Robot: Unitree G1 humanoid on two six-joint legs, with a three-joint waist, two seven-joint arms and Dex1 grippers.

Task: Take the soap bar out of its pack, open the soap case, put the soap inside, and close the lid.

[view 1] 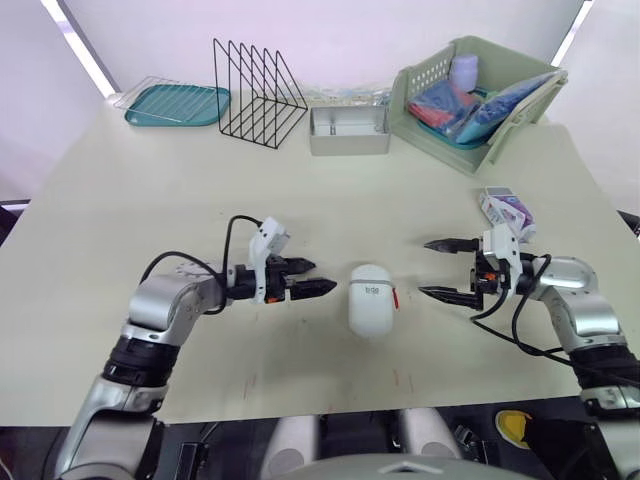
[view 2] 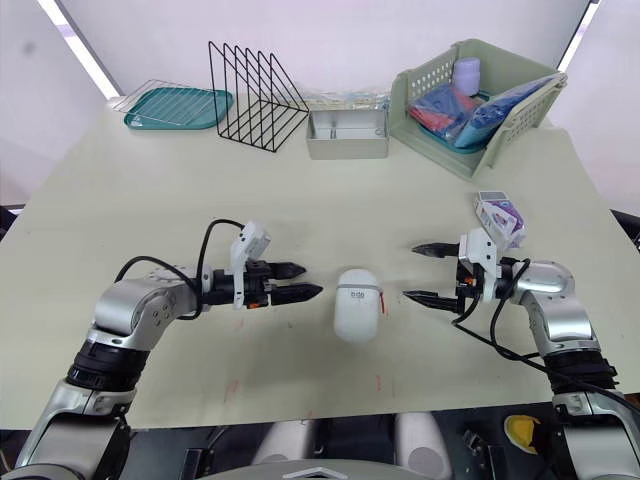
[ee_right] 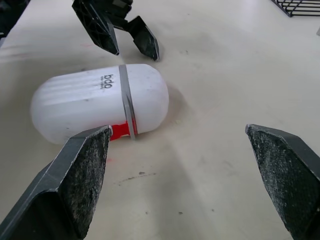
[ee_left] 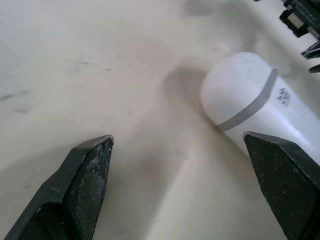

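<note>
Silver arms (view 1: 160, 300), black cables (view 1: 175, 254), white wrist blocks (view 1: 268, 240); left tool (view 1: 323, 276), right tool (view 1: 423, 267) black.

You see a pale surface (view 1: 150, 190) with a white case (view 1: 370, 298) lying closed near its front middle and a pack (view 1: 507, 212) toward its right edge. Along the back, left to right, sit a teal tray (view 1: 178, 105), wire rack (view 1: 258, 95), grey box (view 1: 348, 131) and green basket (view 1: 425, 72).

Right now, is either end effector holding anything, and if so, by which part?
Nothing is held. The left end effector and right end effector are both open, flanking the closed soap case without touching it.
</note>
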